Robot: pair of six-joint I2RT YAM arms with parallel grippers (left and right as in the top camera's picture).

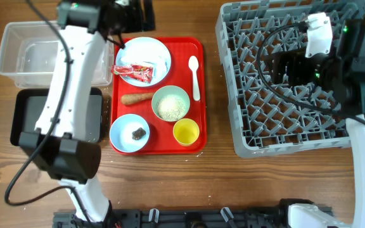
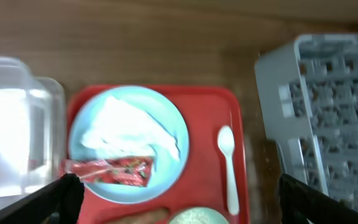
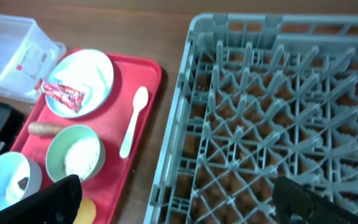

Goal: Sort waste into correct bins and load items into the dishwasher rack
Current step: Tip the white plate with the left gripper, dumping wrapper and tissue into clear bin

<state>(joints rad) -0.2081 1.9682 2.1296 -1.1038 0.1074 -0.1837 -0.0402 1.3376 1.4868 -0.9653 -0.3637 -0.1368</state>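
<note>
red snack wrapper and white tissue on pale blue plate

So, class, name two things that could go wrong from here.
The wrapper lies against the tissue on the plate, so the open left pincer might pick up both together. The rice sits loose in its bowl; tipping it could scatter grains over the tray.
</note>
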